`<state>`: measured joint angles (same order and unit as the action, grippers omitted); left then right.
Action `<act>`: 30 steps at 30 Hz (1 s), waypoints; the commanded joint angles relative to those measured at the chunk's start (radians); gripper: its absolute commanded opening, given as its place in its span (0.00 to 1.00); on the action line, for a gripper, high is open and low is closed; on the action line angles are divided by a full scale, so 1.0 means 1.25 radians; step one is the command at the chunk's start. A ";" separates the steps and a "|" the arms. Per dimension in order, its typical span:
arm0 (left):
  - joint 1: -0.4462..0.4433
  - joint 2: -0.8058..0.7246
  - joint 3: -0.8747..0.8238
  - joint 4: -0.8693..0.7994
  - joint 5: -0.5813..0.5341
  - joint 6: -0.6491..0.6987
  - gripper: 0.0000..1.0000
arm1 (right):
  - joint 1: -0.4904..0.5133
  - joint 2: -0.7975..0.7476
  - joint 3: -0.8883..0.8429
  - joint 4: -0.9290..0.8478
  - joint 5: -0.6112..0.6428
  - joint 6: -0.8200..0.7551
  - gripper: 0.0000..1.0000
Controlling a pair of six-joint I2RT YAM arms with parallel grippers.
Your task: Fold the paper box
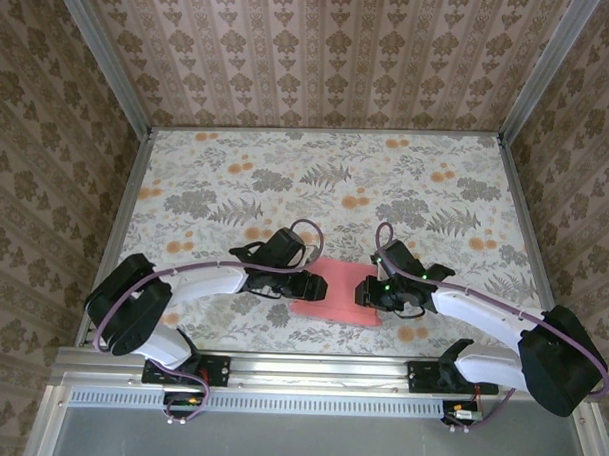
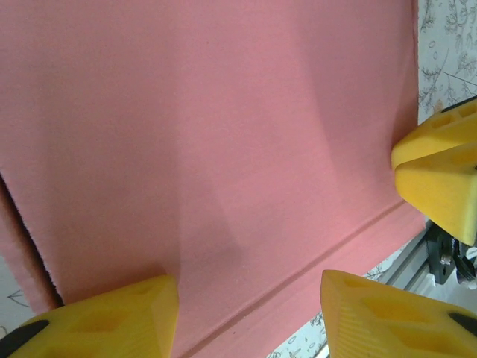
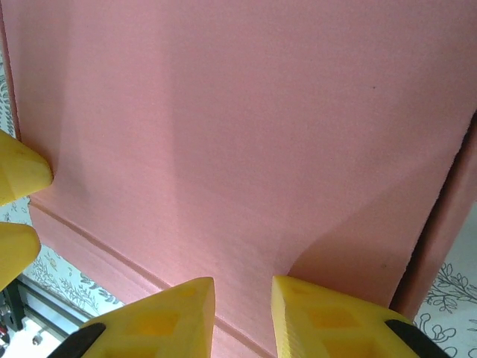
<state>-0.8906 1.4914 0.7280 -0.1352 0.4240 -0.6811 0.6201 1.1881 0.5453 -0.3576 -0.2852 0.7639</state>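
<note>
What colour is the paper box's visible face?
The paper box is plain pink, with no pattern; clearest in the left wrist view.

Floral table (image 1: 236,176) (orange blossoms), damask-papered walls (image 1: 321,48).

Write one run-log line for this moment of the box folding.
paper box: lying on table | left gripper: open, at its left edge | right gripper: narrow gap, grip unclear, at right edge
</note>
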 commanded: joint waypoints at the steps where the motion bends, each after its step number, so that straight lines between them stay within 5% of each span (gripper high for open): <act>1: 0.004 0.030 0.018 -0.020 -0.067 0.000 0.53 | 0.001 0.018 -0.013 0.029 0.042 0.027 0.29; 14: 0.054 0.034 0.065 0.043 -0.092 0.065 0.56 | 0.001 0.020 0.029 0.140 0.073 0.054 0.35; 17: 0.056 -0.024 0.046 0.058 -0.079 0.086 0.70 | 0.001 -0.035 0.043 0.096 0.082 0.013 0.40; 19: 0.060 -0.068 0.026 0.048 -0.077 0.104 0.97 | 0.000 -0.075 0.048 0.050 0.095 -0.005 0.47; 20: 0.063 -0.092 0.015 0.040 -0.079 0.114 1.00 | -0.005 -0.095 0.045 0.028 0.096 -0.008 0.55; 25: 0.123 -0.196 -0.059 0.020 -0.064 0.111 1.00 | -0.017 -0.181 0.017 -0.029 0.074 0.015 1.00; 30: 0.185 -0.231 -0.101 0.027 -0.006 0.135 1.00 | -0.017 -0.236 -0.030 -0.040 0.061 0.036 1.00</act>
<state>-0.6849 1.2160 0.6231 -0.0822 0.3595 -0.5537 0.6022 0.9161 0.5446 -0.3481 -0.1944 0.7891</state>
